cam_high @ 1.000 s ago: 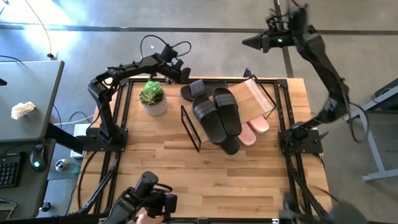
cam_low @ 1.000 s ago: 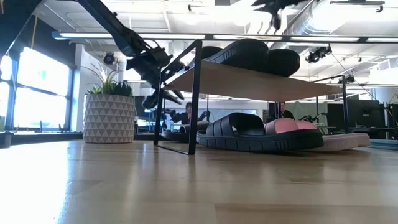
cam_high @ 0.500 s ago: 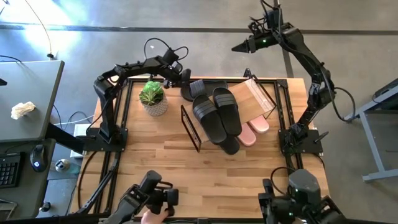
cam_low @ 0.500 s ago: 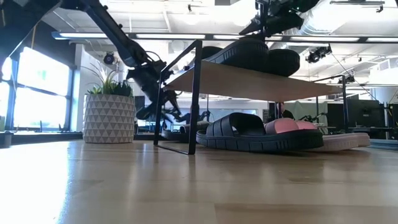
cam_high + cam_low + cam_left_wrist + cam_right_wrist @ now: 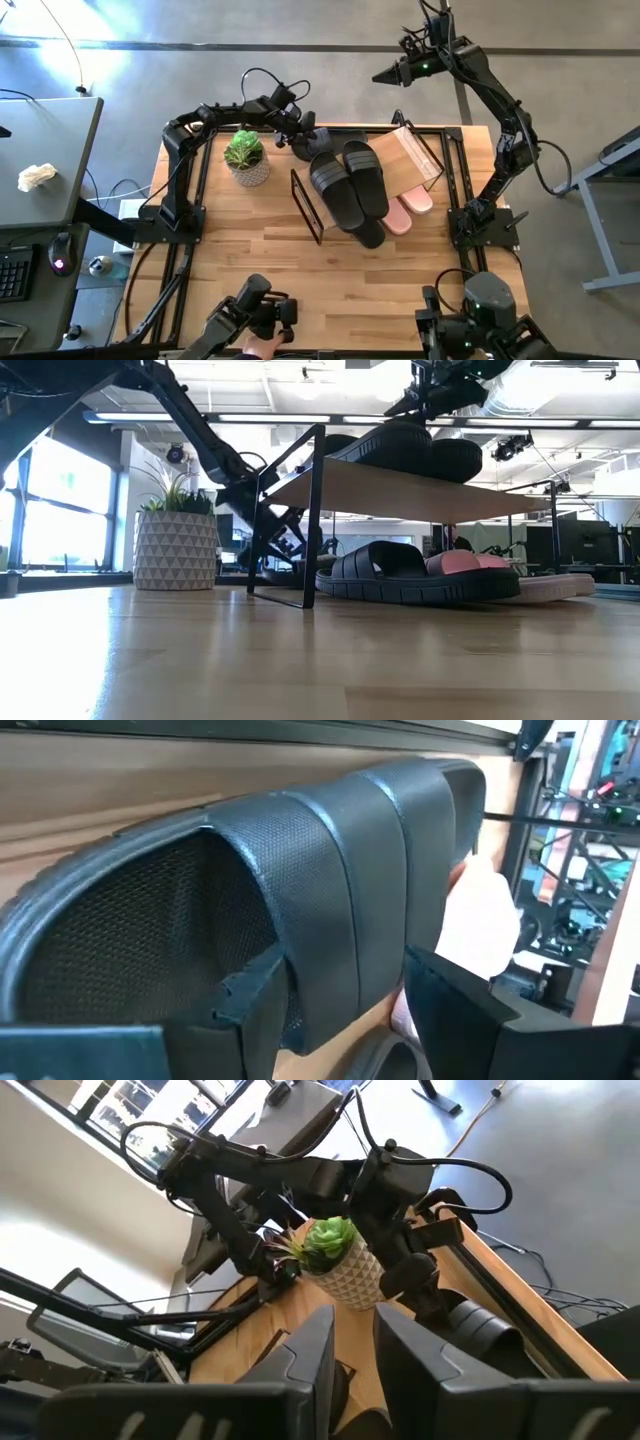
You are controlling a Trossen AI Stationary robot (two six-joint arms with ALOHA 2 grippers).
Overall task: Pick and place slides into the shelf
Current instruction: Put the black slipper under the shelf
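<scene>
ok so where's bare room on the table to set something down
The near half of the table, in front of the shelf, is bare. The far edge is crowded: plant, left claw, black slides and pink slides.

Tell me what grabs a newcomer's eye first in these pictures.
A small shelf near the table's far edge carries two black slides on its wood board, with two pink slides on the table beneath. The left claw reaches in at another black slide beside the potted plant, its fingers astride the strap. The right claw hangs high beyond the table's far edge.
</scene>
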